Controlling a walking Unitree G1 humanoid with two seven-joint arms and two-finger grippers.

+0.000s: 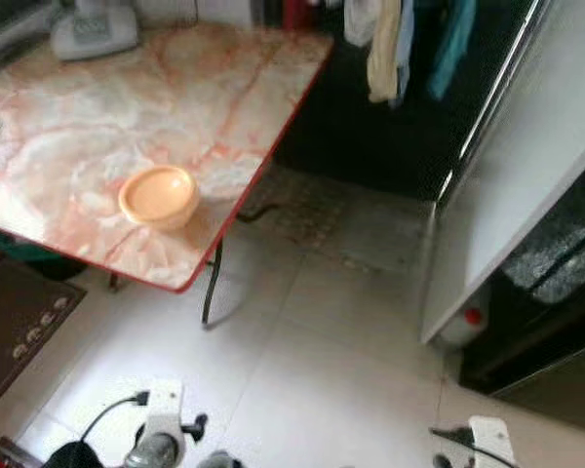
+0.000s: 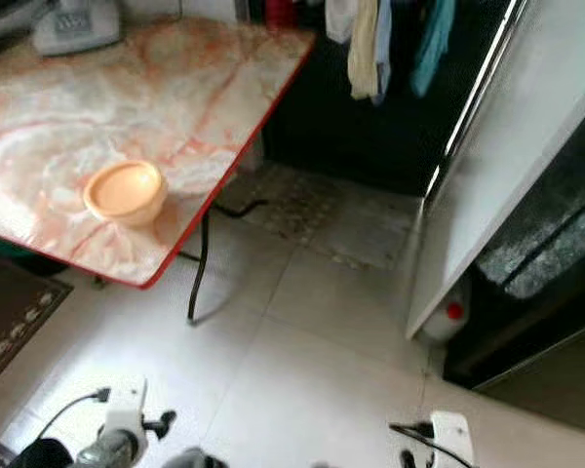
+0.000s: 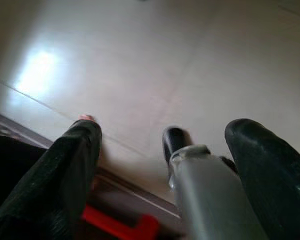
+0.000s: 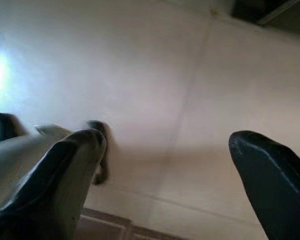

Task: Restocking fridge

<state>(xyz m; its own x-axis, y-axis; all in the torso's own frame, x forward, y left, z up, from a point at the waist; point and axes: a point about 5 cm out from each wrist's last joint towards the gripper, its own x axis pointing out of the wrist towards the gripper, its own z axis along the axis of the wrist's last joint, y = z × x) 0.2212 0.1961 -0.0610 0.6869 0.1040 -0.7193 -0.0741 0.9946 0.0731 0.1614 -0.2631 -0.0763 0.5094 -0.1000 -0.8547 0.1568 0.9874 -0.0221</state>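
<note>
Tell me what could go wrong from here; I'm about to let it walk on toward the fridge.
1. The orange bowl sits close to the red edge of the marble-patterned table; a bump in passing could knock it off.
2. The open white fridge door juts across the way and could be clipped.
3. A dark bent metal table leg sticking out past the table edge might trip it.

White fridge door point(image 1: 526, 195) swung open at right of frame, chrome strip along its top edge, dark fridge interior point(image 1: 556, 283) at far right, red-capped white bottle point(image 1: 465, 327) standing low behind the door's bottom corner
</note>
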